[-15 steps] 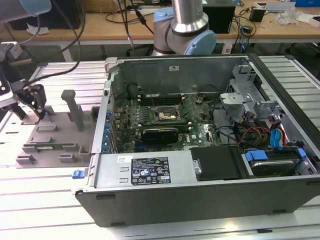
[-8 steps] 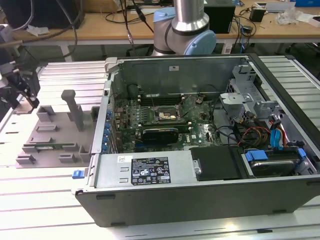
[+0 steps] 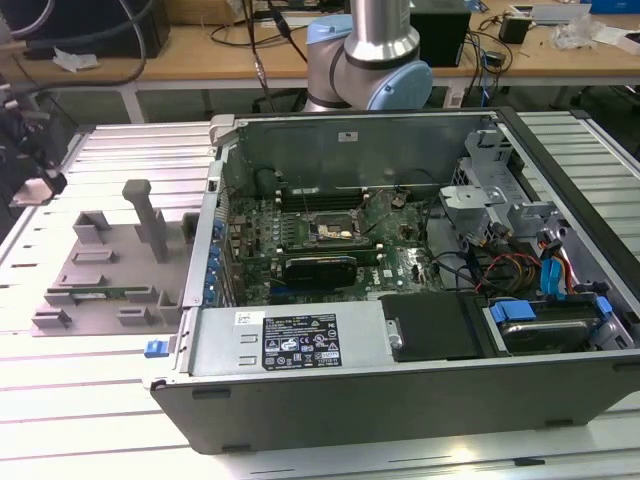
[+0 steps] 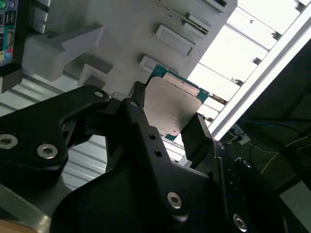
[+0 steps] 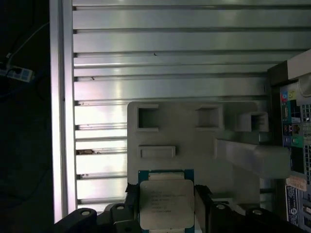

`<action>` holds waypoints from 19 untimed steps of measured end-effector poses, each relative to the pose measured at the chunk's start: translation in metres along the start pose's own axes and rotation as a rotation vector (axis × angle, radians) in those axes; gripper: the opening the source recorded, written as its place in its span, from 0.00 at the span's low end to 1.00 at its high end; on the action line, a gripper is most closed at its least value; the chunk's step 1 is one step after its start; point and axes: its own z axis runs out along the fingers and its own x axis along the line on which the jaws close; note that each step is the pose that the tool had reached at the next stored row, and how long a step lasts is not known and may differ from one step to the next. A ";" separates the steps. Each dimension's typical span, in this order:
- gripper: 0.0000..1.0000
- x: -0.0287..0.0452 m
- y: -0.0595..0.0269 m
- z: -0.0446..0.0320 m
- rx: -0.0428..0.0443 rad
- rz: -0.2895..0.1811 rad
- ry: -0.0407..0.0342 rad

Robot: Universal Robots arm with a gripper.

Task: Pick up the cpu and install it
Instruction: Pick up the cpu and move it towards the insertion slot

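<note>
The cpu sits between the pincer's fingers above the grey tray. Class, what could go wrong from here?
1. The pincer grips the cpu only by two thin edges, so it might slip or tilt.
2. The socket lies deep in the case near cables; a misaligned landing could damage it.

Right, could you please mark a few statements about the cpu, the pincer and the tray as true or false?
1. The pincer grips the cpu by two opposite edges. True.
2. The cpu is already installed inside the computer case. False: it is in the pincer, by the grey tray, outside the computer case.
3. The cpu's silvery metal top faces both wrist cameras. True.
4. The grey tray lies inside the computer case. False: it lies on the slatted table beside the computer case, on the exterior view's left.
</note>
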 end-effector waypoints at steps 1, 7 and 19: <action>0.55 -0.0002 0.0004 -0.0045 0.0000 0.000 0.0000; 0.55 -0.0017 0.0034 -0.0371 0.0000 0.000 0.0000; 0.55 -0.0041 0.0076 -0.0881 0.0000 0.000 0.0000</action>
